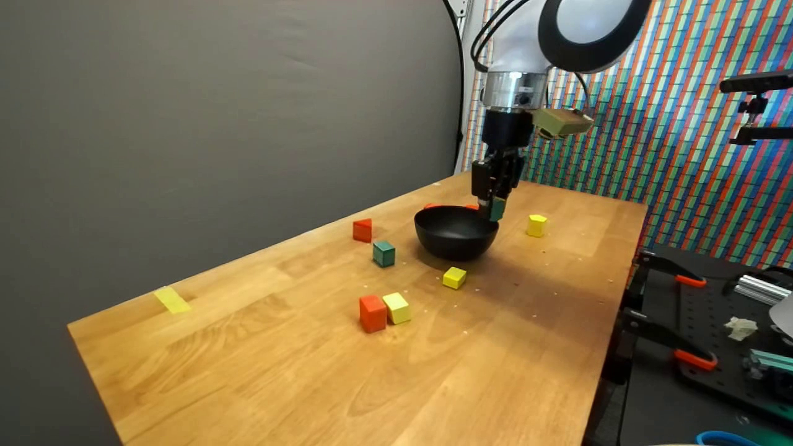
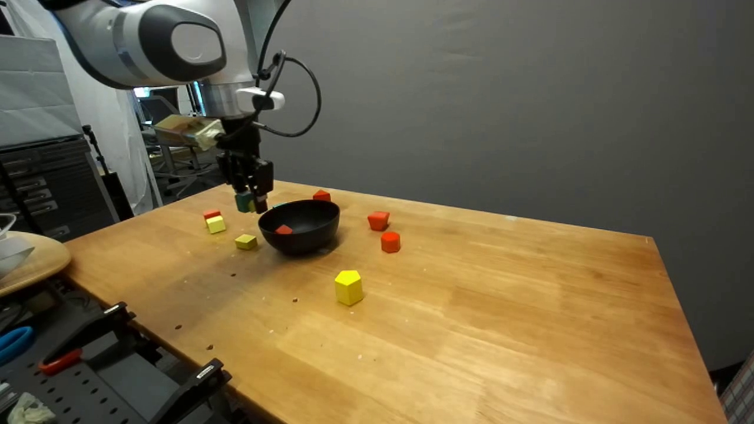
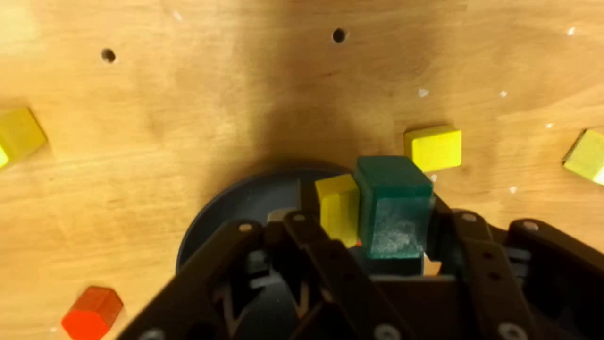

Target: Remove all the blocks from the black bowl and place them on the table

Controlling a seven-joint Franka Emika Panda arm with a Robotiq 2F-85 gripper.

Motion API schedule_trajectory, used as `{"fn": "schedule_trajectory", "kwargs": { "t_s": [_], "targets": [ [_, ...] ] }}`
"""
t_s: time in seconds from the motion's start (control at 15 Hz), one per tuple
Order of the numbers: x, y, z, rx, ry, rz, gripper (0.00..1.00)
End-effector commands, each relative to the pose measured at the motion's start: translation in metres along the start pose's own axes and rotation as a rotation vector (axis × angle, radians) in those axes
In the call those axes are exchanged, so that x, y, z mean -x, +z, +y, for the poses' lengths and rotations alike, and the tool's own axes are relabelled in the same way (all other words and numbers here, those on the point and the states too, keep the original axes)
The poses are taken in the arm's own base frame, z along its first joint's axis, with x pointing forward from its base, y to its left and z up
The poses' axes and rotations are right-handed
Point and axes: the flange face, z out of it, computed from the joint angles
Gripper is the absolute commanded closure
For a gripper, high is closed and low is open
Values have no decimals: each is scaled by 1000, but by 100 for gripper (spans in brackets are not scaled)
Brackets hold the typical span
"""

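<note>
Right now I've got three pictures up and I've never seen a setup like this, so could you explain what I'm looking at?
The machine is a robot arm ending in a gripper, a mechanical hand that pinches things. Two pictures look across the table from outside the robot; the third looks down from its wrist. On the table are a black bowl with a red block inside, loose blocks in red, yellow and green, and a flat strip of yellow tape. The gripper holds two pieces side by side: a green block and a yellow block.

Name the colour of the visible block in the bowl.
Red; the block shows best in an exterior view.
</note>
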Motion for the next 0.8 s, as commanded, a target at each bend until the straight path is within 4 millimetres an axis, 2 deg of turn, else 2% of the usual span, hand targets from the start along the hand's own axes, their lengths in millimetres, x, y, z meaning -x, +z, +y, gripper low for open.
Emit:
{"fn": "schedule_trajectory", "kwargs": {
  "t_s": [0.0, 0.07, 0.13, 0.2, 0.27, 0.4, 0.53, 0.73],
  "targets": [
    [72, -14, 18, -64, 38, 56, 75],
    [90, -12, 24, -76, 60, 60, 75],
    [90, -11, 26, -93, 72, 65, 75],
    [61, -10, 24, -97, 90, 62, 75],
    [66, -6, 33, -84, 112, 64, 75],
    [61, 0, 44, -77, 112, 49, 75],
    [63, 16, 60, -52, 118, -14, 75],
    [78, 45, 84, -38, 111, -153, 75]
  ]
}}
